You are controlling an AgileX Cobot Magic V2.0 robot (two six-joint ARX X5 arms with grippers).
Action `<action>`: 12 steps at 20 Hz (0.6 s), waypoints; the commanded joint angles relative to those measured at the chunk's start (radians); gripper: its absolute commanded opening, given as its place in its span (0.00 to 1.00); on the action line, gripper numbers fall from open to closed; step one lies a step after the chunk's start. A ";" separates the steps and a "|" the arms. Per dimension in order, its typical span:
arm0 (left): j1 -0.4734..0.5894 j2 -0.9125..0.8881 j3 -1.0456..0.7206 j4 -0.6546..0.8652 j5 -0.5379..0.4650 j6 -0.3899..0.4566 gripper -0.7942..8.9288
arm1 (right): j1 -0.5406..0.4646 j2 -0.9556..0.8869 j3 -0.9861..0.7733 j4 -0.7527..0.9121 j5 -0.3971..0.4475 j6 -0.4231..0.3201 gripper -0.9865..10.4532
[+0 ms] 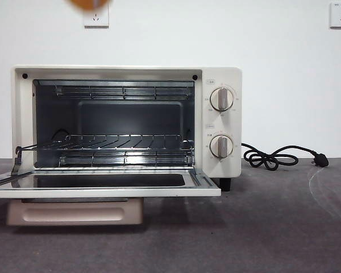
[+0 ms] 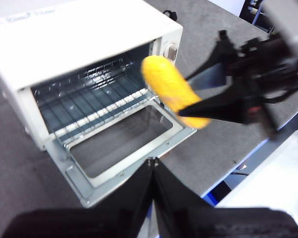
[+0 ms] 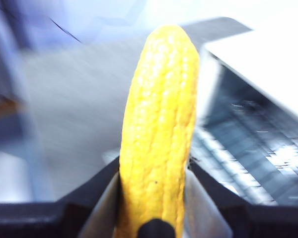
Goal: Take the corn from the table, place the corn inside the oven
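Note:
The cream-white oven (image 1: 224,122) stands on the dark grey table (image 1: 273,227) with its door (image 1: 102,185) folded down flat and a wire rack (image 1: 125,142) inside. My right gripper (image 3: 154,198) is shut on the yellow corn (image 3: 159,129), high in the air above the open door. The left wrist view shows that corn (image 2: 171,89) and the right gripper (image 2: 203,106) hanging over the oven (image 2: 79,39). In the front view only an orange tip of the corn (image 1: 89,3) shows at the top edge. My left gripper (image 2: 153,168) hangs shut, well above the table and holding nothing.
A black cord with plug (image 1: 284,156) lies on the table right of the oven. Wall sockets (image 1: 95,17) sit on the white wall behind. The oven's beige handle (image 1: 74,213) hangs under the open door, near the table's front.

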 commanded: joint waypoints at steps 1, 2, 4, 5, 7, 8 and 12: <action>-0.002 -0.024 -0.008 -0.012 -0.003 -0.039 0.08 | 0.001 0.093 0.006 0.047 0.101 -0.216 0.08; -0.002 -0.027 -0.008 -0.014 -0.003 -0.039 0.08 | 0.001 0.114 0.006 0.057 0.133 -0.253 0.08; -0.002 -0.030 -0.008 -0.016 -0.003 -0.045 0.08 | 0.001 0.166 0.006 0.082 0.197 -0.340 0.08; -0.002 -0.030 -0.008 -0.018 -0.003 -0.047 0.08 | 0.000 0.185 0.006 0.093 0.223 -0.373 0.08; -0.002 -0.029 -0.008 -0.018 -0.003 -0.048 0.08 | 0.000 0.230 0.006 0.127 0.280 -0.447 0.08; -0.002 -0.029 -0.008 -0.017 -0.003 -0.049 0.08 | 0.000 0.246 0.006 0.145 0.304 -0.475 0.08; -0.002 -0.028 -0.008 -0.012 -0.013 -0.059 0.08 | -0.002 0.313 0.009 0.251 0.400 -0.617 0.08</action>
